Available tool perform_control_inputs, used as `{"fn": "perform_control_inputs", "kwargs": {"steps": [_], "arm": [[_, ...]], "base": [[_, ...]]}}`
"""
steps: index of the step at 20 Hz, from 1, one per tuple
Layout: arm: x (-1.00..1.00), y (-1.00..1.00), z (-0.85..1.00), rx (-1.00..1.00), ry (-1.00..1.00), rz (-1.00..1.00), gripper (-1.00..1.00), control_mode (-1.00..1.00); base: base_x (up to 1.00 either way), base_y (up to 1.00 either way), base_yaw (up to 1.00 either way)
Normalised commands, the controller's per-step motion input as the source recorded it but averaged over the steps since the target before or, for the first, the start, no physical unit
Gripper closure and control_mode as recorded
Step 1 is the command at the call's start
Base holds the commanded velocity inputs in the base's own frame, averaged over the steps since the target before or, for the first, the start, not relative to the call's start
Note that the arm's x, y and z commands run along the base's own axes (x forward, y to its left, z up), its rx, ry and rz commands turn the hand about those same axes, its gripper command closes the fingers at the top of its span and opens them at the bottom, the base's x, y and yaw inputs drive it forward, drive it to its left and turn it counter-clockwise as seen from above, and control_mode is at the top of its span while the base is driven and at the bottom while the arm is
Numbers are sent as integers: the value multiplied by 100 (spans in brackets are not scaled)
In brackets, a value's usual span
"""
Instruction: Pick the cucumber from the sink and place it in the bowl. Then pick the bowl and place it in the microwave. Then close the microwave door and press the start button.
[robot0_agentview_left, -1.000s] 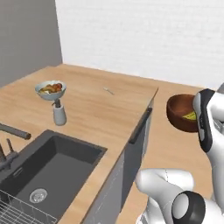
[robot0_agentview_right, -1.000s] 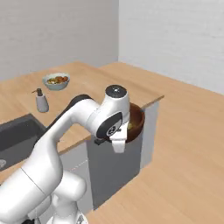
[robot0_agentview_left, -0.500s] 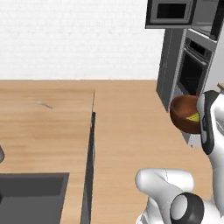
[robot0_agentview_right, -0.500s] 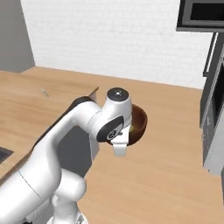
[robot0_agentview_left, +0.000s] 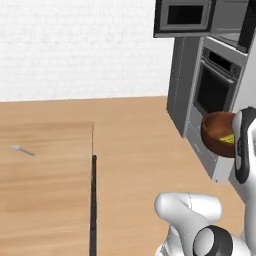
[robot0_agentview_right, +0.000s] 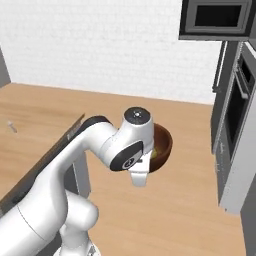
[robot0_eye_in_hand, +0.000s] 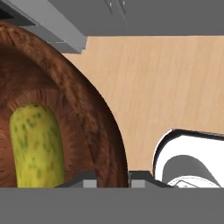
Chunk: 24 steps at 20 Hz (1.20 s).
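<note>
Round, deep reddish-brown wooden bowl (robot0_eye_in_hand: 65, 100) with grainy, streaked sides, carried in the air above the wood-plank floor, near the tall grey oven column (robot0_agentview_left: 212, 95). Two-finger gripper (robot0_eye_in_hand: 113, 177) pinches the bowl's rim, one dark fingertip inside, one outside. Short, stubby yellow-green cucumber (robot0_eye_in_hand: 36, 144), speckled darker, lies on the bowl's inner bottom; its lower end is cut off. Dark built-in microwave (robot0_agentview_right: 215, 19) overhead, top cropped. Small pale utensil (robot0_agentview_left: 23, 150) on the wooden counter (robot0_agentview_left: 45, 200), too small to identify.

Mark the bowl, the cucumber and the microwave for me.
bowl (robot0_agentview_left: 216, 131): left base view, outer wooden wall.
cucumber (robot0_eye_in_hand: 36, 144): hand view, middle of its yellow-green top.
microwave (robot0_agentview_right: 216, 20): right base view, front face, high up.
</note>
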Motion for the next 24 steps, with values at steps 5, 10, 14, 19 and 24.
{"fn": "perform_control_inputs", "kwargs": {"steps": [5, 10, 14, 19, 24], "arm": [[0, 0, 0, 0, 0, 0, 100, 100], [0, 0, 0, 0, 0, 0, 100, 100], [0, 0, 0, 0, 0, 0, 100, 100], [0, 0, 0, 0, 0, 0, 100, 100], [0, 0, 0, 0, 0, 0, 100, 100]], "base": [[100, -11, -5], [100, -19, -8], [100, -24, -24], [94, -6, -41], [83, 0, -54]]}}
